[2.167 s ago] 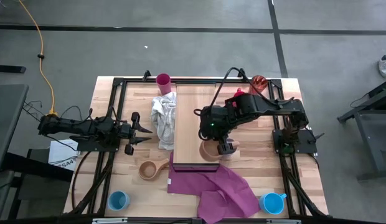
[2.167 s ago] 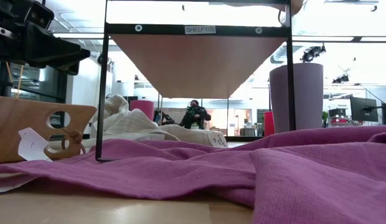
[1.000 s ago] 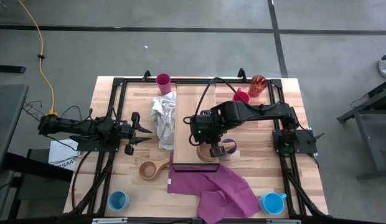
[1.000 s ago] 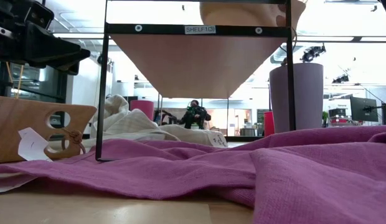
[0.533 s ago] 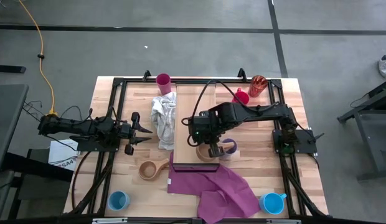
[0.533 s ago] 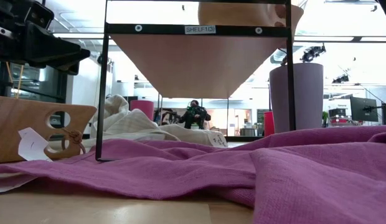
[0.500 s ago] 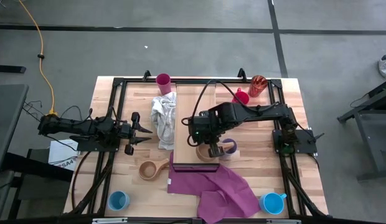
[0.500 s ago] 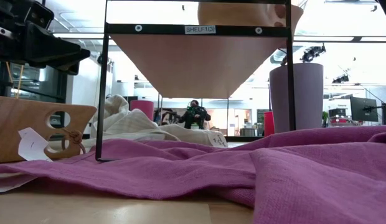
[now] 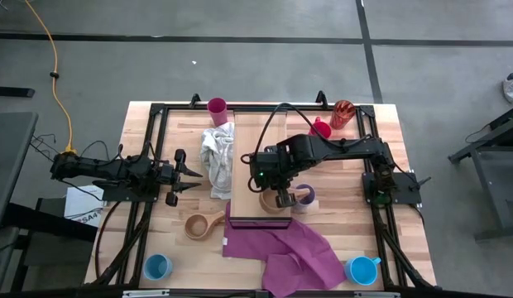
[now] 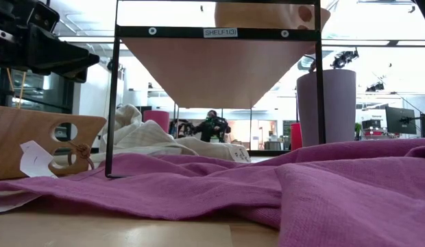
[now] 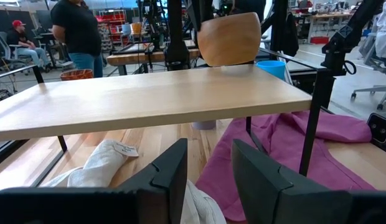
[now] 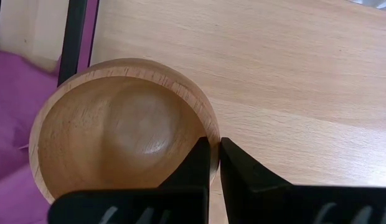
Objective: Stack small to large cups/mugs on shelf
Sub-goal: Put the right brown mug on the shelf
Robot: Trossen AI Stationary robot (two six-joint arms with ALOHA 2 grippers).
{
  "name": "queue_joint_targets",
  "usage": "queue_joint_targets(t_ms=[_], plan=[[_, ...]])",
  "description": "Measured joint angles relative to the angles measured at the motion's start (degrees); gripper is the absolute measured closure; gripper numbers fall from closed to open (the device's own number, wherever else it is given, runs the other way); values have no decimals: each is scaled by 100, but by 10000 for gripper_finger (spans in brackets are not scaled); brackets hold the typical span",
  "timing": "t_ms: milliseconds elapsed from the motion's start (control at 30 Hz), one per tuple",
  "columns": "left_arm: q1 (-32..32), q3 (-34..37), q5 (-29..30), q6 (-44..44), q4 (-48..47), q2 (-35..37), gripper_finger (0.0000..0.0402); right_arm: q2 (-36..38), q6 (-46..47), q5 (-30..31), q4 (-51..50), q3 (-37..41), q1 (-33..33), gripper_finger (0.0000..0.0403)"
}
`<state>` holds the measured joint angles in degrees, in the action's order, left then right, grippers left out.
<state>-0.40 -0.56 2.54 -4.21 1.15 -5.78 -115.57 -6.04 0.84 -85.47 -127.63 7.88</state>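
My right gripper (image 9: 283, 199) hangs over the near end of the shelf (image 9: 256, 141), shut on a tan wooden cup (image 9: 271, 201). The left wrist view shows the same cup (image 11: 229, 38) tilted at the plank's (image 11: 149, 93) far corner; whether its base touches the plank, I cannot tell. A lavender tumbler (image 9: 303, 197) stands on the table just right of the shelf. A second wooden cup (image 9: 200, 225) lies on the table left of the purple cloth. My left gripper (image 9: 190, 178) waits open at the table's left, pointing level at the shelf. My right gripper pinches the wooden cup's rim wall (image 12: 208, 134), one finger (image 12: 198, 163) inside the bowl and the other outside. The fingers come from above, pointing steeply down. The cup sits mouth up and slightly tilted over the shelf's near end (image 12: 292, 62).
A magenta tumbler (image 9: 217, 107), a red mug (image 9: 320, 128) and an orange-red tumbler (image 9: 343, 112) stand along the far side. Blue mugs (image 9: 157, 266) (image 9: 361, 270) sit at the near corners. White cloth (image 9: 217, 157) lies left of the shelf, purple cloth (image 9: 285, 248) at its near end.
My right gripper has carried the wooden cup toward the table's left, from beside the shelf's right edge to over its near end. In the last half second it has edged only slightly farther left. It has stayed shut on the cup.
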Motion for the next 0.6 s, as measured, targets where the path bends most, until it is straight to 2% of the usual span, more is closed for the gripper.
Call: queue_joint_targets(t_ms=[600], plan=[[1,0,-2,0,0,0,291,0,105,-33,4,0,-7,403]])
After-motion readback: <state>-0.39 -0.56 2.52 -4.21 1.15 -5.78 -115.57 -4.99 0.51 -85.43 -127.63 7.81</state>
